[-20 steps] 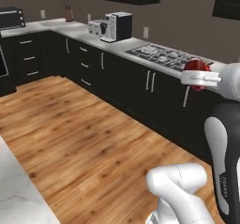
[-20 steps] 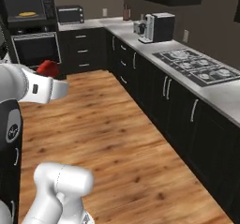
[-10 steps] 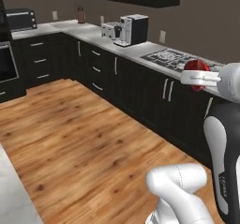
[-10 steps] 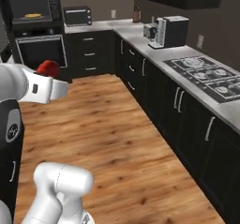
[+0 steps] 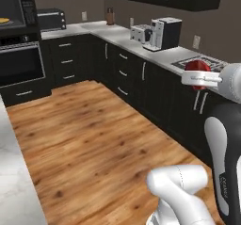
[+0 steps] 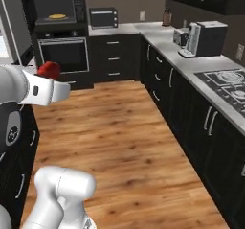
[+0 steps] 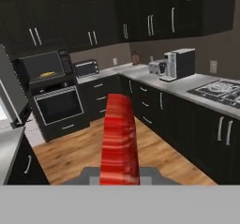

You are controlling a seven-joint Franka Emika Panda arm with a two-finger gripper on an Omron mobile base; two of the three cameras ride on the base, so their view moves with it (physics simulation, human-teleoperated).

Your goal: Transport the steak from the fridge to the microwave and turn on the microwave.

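**A:** Dark cabinets and a wood floor surround the robot. Which step is this?

**B:** The carrying step, I judge. Far ahead of the claw and to its left, the black microwave [image 7: 44, 67] sits built into the cabinets above an oven [image 7: 58, 107], something yellow inside, its door open.

**A:** And the steak?

**B:** The red steak [image 7: 120, 141] stands on edge in the claw [image 5: 200, 78], which is clamped tight on it, held high above the floor.

**A:** What next?

**B:** Probably closing the distance to the microwave, then putting the steak inside.
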